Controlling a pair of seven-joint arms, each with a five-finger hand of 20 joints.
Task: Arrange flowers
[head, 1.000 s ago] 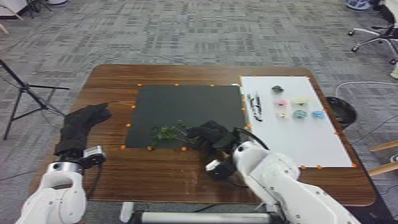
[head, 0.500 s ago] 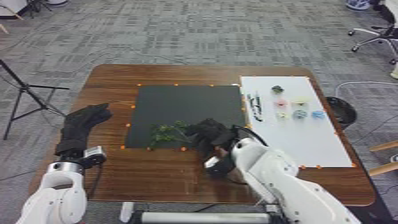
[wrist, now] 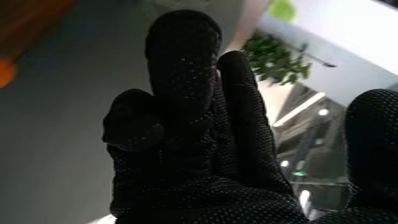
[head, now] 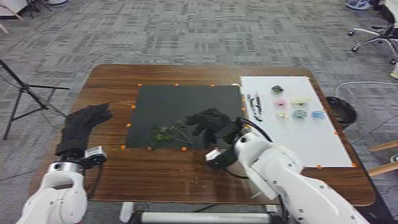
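In the head view, a leafy green sprig (head: 164,133) lies on the lower part of the black mat (head: 182,102), its thin stems pointing towards my right hand (head: 209,122). That hand is over the mat's lower right area, open, with nothing held. Seen from the right wrist, my right hand (wrist: 191,135) has mostly straight fingers, and green leaves (wrist: 275,57) appear beyond them. My left hand (head: 83,120) is at the table's left side, mostly closed and apart from the mat. Small pink (head: 281,103), pale yellow (head: 299,100) and blue flowers (head: 318,114) sit on the white board.
The white board (head: 306,145) covers the table's right side. A dark green item (head: 277,89) and slim black-and-white pieces (head: 255,107) lie on it. Orange markers edge the mat. A black bin (head: 341,111) stands beyond the table's right edge.
My right hand has moved up and away from the sprig's stems. The sprig remains on the mat. The left hand has kept still.
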